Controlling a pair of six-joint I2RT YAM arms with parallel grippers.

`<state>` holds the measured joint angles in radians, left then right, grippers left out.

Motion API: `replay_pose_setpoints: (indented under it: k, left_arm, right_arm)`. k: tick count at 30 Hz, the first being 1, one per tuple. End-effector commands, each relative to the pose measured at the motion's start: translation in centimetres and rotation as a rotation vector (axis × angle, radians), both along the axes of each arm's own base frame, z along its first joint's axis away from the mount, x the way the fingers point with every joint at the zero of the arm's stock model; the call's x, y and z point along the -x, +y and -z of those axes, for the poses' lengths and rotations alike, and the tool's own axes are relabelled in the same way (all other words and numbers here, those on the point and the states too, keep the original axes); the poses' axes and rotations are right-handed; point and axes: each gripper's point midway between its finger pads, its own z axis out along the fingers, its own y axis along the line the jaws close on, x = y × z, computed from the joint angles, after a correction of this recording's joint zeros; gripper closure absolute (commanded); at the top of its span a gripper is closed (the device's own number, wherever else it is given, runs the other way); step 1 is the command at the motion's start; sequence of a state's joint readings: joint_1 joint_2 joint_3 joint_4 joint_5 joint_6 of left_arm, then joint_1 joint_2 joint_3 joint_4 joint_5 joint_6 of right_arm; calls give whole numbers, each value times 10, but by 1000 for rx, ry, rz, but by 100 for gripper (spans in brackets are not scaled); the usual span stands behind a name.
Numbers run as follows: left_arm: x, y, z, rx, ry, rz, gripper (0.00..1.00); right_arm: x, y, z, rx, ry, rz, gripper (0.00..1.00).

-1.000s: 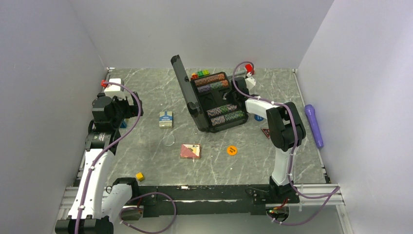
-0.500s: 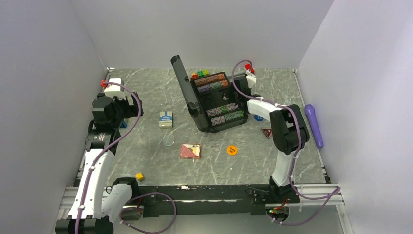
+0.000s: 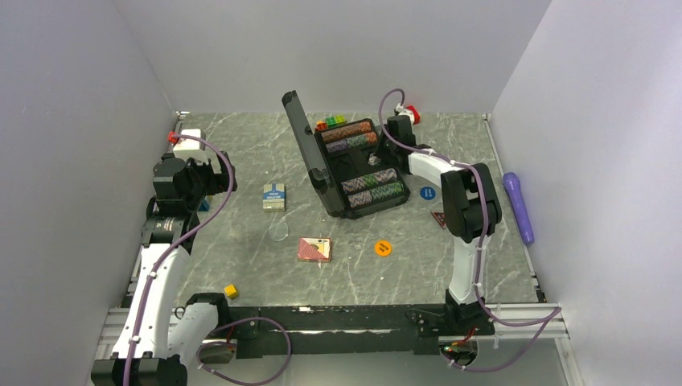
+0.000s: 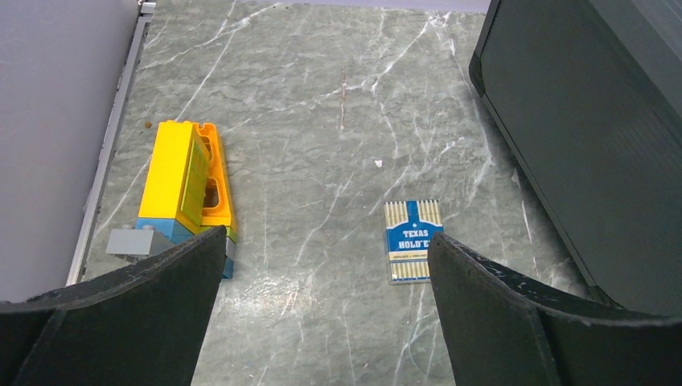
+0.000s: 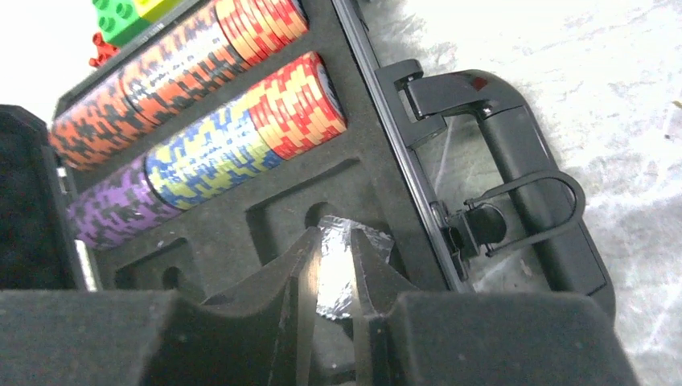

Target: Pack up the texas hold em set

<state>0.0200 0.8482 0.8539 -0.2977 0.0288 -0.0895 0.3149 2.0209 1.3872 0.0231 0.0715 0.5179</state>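
Centrally, the black briefcase stands open on the marble-patterned table, its lid upright along its left side. You see rows of striped poker chips in the foam tray: two rows toward the far end and two at the near end. Your right gripper hangs over the middle recess of the briefcase, between those chip rows. Its fingers stand almost together. A crinkled silvery piece shows in the narrow gap and beyond it, and you cannot tell whether it is pinched. Your left gripper is spread wide with nothing between its fingers, well left of the briefcase. Left of the briefcase lies the blue-white card deck. In front of the briefcase lie the pink card deck and the orange marker. Just right of the briefcase lie the blue marker and the triangular marker.
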Motion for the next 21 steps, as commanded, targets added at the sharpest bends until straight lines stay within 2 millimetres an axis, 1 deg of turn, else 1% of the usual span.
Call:
replay_pose_setpoints:
  k: [1, 3, 7, 10, 12, 13, 16, 17, 19, 21]
  left_arm:
    - [-4, 3, -15, -8, -43, -10, 1]
    - [-4, 3, -15, -9, -43, -10, 1]
    - [-4, 2, -15, -8, -43, -8, 1]
    - [-4, 2, -15, -7, -42, -8, 1]
    - [-5, 2, -14, -6, -40, -8, 1]
    - [-5, 2, -14, -6, -39, -8, 1]
    - [-5, 2, -13, -6, -36, -7, 1]
    - [-6, 2, -13, -6, -36, -7, 1]
    - [-5, 2, -13, -8, -36, -8, 1]
    - [-5, 2, -13, -9, -37, -8, 1]
  right_arm:
    - [-8, 12, 4, -9, 7, -98, 78]
    - [-7, 14, 10, -18, 23, -110, 78]
    - [4, 19, 29, -44, 75, -130, 81]
    - [11, 14, 40, -37, 104, -102, 81]
    - [14, 10, 40, -26, 98, -89, 81]
    - [14, 8, 37, -22, 89, -86, 81]
    - [9, 6, 18, -5, 51, -88, 78]
    - [5, 6, 7, -4, 26, -92, 76]
    - [3, 7, -10, 10, 9, -109, 71]
    - [-3, 8, -33, 21, -31, -125, 65]
